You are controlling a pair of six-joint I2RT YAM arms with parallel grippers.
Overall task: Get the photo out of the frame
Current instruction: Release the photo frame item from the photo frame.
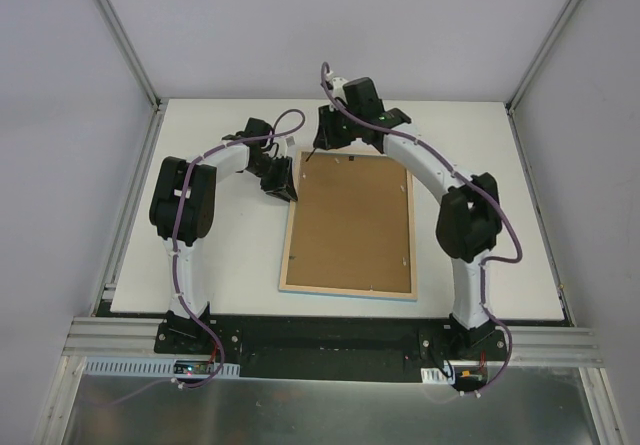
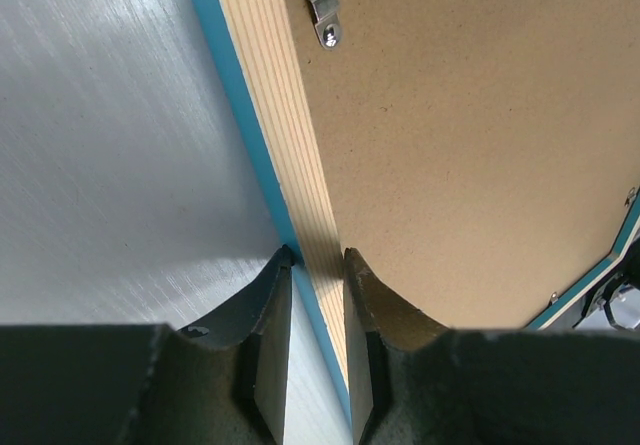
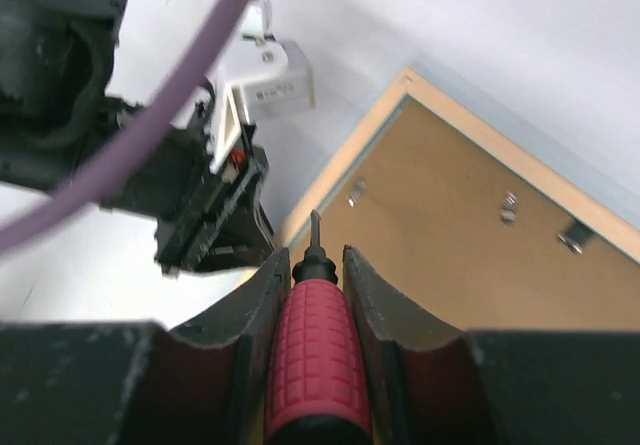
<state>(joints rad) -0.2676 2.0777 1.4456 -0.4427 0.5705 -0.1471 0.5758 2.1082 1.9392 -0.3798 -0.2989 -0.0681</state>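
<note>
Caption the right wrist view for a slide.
Right gripper holding a red-handled screwdriver, its tip pointed at the rim of the face-down frame.

No legible text anywhere; only blurred, unreadable print on a small white tag (image 3: 277, 83)

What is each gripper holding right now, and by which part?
The right gripper holds a red-handled screwdriver by its handle. The left gripper appears to pinch the frame by its pale wood rim.
</note>
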